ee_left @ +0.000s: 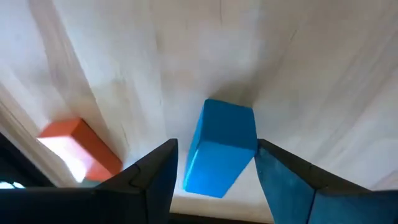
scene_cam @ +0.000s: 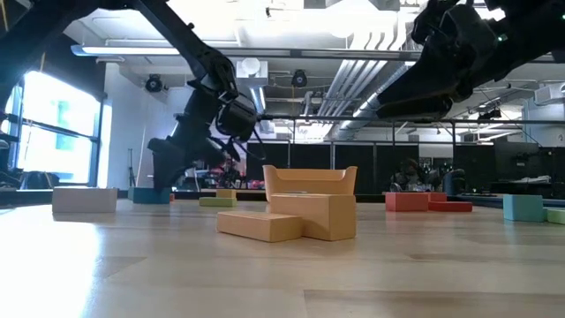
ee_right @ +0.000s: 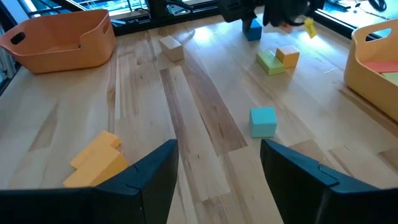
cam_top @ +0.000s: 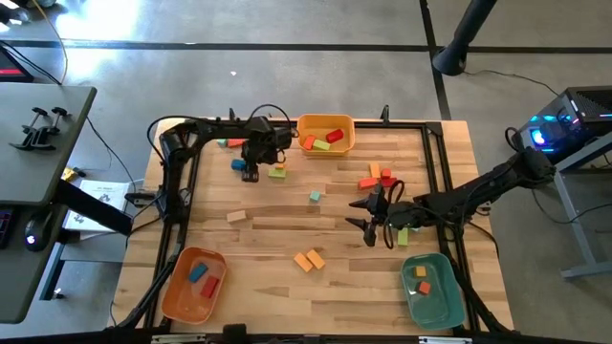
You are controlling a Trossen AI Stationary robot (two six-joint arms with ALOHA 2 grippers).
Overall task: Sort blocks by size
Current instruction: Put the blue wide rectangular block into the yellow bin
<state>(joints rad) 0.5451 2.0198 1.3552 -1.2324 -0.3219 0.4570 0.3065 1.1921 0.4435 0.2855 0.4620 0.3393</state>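
A blue block (ee_left: 221, 146) lies on the table at the far left (cam_top: 238, 164). My left gripper (ee_left: 214, 158) (cam_top: 251, 173) slants down over it, open, with a finger on either side of the block's near end. My right gripper (ee_right: 217, 177) (cam_top: 367, 214) hangs open over the table's right middle with nothing between its fingers. Loose blocks rest flat on the wood: an orange-red one (ee_left: 81, 146), a green one (cam_top: 277, 172), a teal cube (cam_top: 314, 196) (ee_right: 263, 120), red ones (cam_top: 375, 179), a pale one (cam_top: 236, 217) and an orange pair (cam_top: 308, 260) (scene_cam: 291, 216). My left gripper straddles the blue block's near end from above, slanting down, fingers along its two long sides. One fingertip (ee_left: 264, 152) shows right against the block's side (ee_left: 252, 149), and a thin gap shows at the other. I cannot tell whether it touches.
An orange bin (cam_top: 349, 143) at the far edge holds red, green and orange blocks. A second orange bin (cam_top: 172, 296) at the near left holds blue and red blocks. A teal bin (cam_top: 445, 301) at the near right holds orange ones. Bare wood lies in the middle.
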